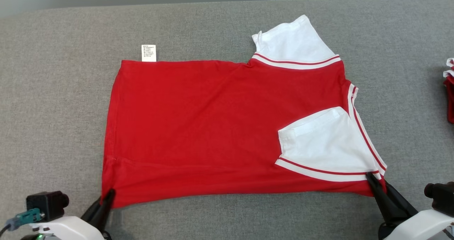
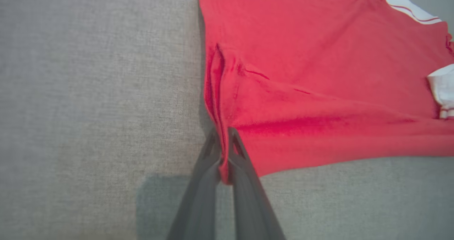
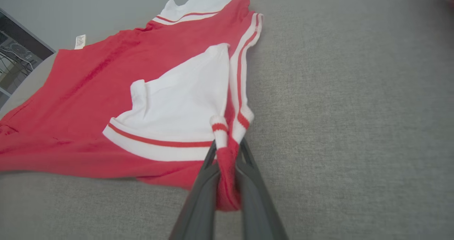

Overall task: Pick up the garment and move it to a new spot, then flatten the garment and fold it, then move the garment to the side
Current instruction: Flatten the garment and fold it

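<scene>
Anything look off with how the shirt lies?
The shirt is uneven: its near white sleeve is folded onto the red body, the far sleeve sticks out, and a care label pokes past the far edge.

Matt knit cloth forms the garment [image 1: 212, 126], with ribbed trim at the sleeves. Its care label [image 1: 148, 52], upper left, is thin printed fabric. The table cover [image 1: 53, 91] is coarse grey woven cloth. The left gripper [image 1: 107, 194] and right gripper [image 1: 373, 179], in the lower corners, have dark matt plastic fingers.

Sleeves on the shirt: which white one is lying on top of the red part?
The near sleeve, beside the right gripper; the far sleeve sticks out onto the grey surface.
</scene>
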{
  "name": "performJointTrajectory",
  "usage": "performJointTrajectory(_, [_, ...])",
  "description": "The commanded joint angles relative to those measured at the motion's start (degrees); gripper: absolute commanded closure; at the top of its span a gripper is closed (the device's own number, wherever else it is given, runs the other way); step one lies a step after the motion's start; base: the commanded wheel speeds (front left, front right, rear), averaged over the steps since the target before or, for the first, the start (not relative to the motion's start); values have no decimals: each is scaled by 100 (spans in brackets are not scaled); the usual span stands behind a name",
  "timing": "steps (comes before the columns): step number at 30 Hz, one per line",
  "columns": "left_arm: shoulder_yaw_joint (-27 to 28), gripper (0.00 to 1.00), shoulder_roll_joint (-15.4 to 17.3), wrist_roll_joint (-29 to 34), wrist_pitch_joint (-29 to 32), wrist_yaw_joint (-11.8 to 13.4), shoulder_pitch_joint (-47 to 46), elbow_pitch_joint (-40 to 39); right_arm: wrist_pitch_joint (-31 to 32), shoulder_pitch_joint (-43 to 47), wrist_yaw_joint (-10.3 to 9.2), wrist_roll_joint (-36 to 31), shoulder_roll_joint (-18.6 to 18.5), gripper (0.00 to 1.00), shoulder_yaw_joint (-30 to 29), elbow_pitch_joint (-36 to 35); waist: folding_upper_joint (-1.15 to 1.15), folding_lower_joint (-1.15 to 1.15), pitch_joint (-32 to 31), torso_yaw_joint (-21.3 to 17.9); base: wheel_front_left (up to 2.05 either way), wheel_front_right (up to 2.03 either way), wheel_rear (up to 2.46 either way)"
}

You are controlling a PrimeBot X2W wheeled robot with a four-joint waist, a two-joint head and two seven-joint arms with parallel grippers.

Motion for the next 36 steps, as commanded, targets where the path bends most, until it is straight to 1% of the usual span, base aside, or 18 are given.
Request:
performJointTrajectory(1, [-16, 84, -23, -55, 30, 22, 6, 5, 19, 5, -3, -64, -33, 100, -58, -12, 0, 0, 0, -6, 0, 0, 0])
performJointTrajectory(2, [-58, 53, -44, -39, 22, 18, 13, 8, 64, 42, -3, -94, 6, 77, -72, 21, 0, 0, -1, -12, 0, 0, 0])
performJointTrajectory(3, [-50, 0, -117, -49, -57, 22, -29, 4, 66, 40, -3, -143, 39, 64, -86, 46, 0, 0, -2, -13, 0, 0, 0])
performJointTrajectory(4, [-52, 0, -204, -87, -128, 29, -75, 17, 44, 12, -2, -179, 64, 0, -104, 67, 0, 0, -3, -11, 0, 0, 0])
performJointTrajectory(6, [-20, 0, -329, -79, -332, 46, -169, 46, -76, -89, -2, -317, 69, 0, -177, 115, 0, 0, -7, -6, 0, 0, 0])
performJointTrajectory(10, [251, 0, -656, 25, -1086, 182, -387, 26, -514, -359, -2, -581, 236, 0, -447, 132, 0, 0, -22, -6, 0, 0, 0])
performJointTrajectory(13, [383, 0, -838, 190, -1613, 270, -602, -36, -885, -617, -2, -817, 341, 0, -586, 71, 0, 0, -46, -6, 0, 0, 0])
performJointTrajectory(17, [402, 0, -952, 518, -2163, 366, -891, -128, -1293, -966, -2, -1102, 411, 0, -648, 19, 0, 0, -79, -1, 0, 0, 0])
performJointTrajectory(19, [340, 0, -896, 768, -2338, 404, -1007, -107, -1433, -1105, -2, -1240, 432, 0, -623, 2, 0, 0, -94, 0, 0, 0, 0])
performJointTrajectory(21, [270, 0, -813, 1009, -2450, 421, -1117, -56, -1515, -1196, -2, -1344, 442, 0, -575, 22, 0, 0, -107, 0, 0, 0, 0])
performJointTrajectory(24, [141, 0, -720, 1337, -2484, 510, -1226, -14, -1564, -1282, -2, -1419, 464, 0, -561, 74, 0, 0, -117, 11, 0, 0, 0])
performJointTrajectory(30, [20, 0, -632, 1545, -2399, 591, -1349, 26, -1584, -1354, -2, -1438, 482, 0, -539, 185, 0, 0, -106, 10, 0, 0, 0])
performJointTrajectory(36, [-52, 0, -578, 1612, -2304, 593, -1513, 2, -1591, -1464, -2, -1400, 479, 0, -518, 233, 0, 0, 6, -3, 0, 0, 0])
